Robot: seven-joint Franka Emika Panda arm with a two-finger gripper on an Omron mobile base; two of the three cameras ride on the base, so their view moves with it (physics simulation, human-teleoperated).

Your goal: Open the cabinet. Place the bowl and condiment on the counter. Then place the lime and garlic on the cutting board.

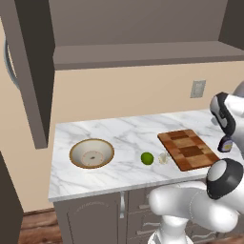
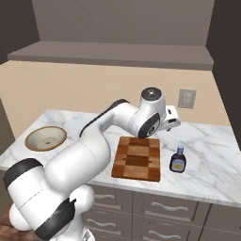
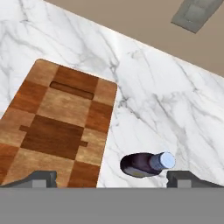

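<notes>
The cabinet (image 1: 143, 52) on the wall stands open, its left door (image 1: 28, 71) swung out. On the counter (image 1: 119, 131) the bowl (image 1: 91, 153) sits at the left. The lime (image 1: 147, 158) and the garlic (image 1: 163, 158) lie just left of the cutting board (image 1: 189, 149). The condiment (image 2: 178, 160) stands upright on the marble right of the board. My gripper (image 3: 111, 179) hangs open above it, holding nothing. In the hand view the bottle (image 3: 146, 163) shows between the fingertips (image 3: 186, 178), nearer the right one, beside the board (image 3: 57, 127).
A wall outlet (image 2: 187, 98) sits behind the counter's right part. The cabinet's right door (image 2: 226, 61) juts out at the right. Lower cabinets and drawers (image 2: 155, 207) run under the counter. My arm's elbow (image 1: 224, 177) crosses the back left corner of the board.
</notes>
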